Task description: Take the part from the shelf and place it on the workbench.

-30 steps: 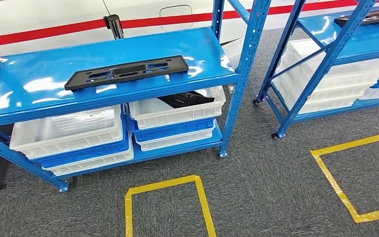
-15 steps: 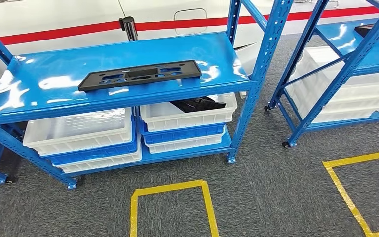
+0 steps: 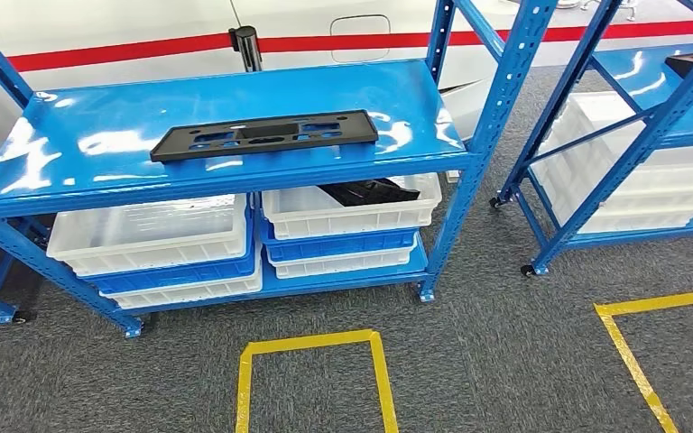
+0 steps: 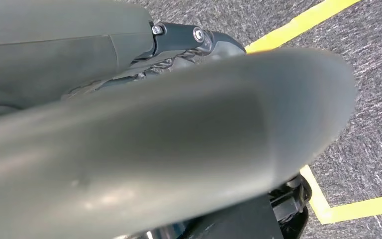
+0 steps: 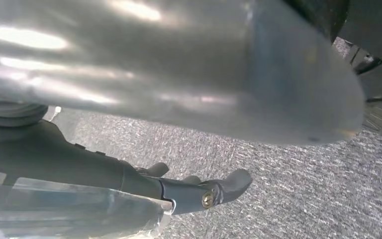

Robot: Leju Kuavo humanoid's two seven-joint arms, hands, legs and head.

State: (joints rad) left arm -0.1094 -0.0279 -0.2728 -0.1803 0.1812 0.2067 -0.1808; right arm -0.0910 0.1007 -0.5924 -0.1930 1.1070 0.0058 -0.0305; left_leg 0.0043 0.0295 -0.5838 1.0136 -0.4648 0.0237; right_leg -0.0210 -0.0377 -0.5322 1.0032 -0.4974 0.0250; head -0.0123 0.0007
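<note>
Part (image 3: 264,135), a flat black plate with cutouts, lies on the top board of the blue shelf (image 3: 72,185), well apart from both hands. Left hand (image 4: 199,42) hangs over grey carpet (image 4: 373,59) beside a yellow tape line (image 4: 298,22); a blurred grey thumb covers most of it, so I cannot tell its state. Right hand (image 5: 199,191) holds nothing, its dark fingers (image 5: 234,181) spread loosely above the carpet. Below the part, 1 white bin (image 3: 352,212) holds a dark, half-hidden object (image 3: 367,191).

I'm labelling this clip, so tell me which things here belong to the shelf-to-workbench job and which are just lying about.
Job:
black part
blue shelf

Lying about:
white bins
dark piece in a bin
second rack
yellow floor tape
</note>
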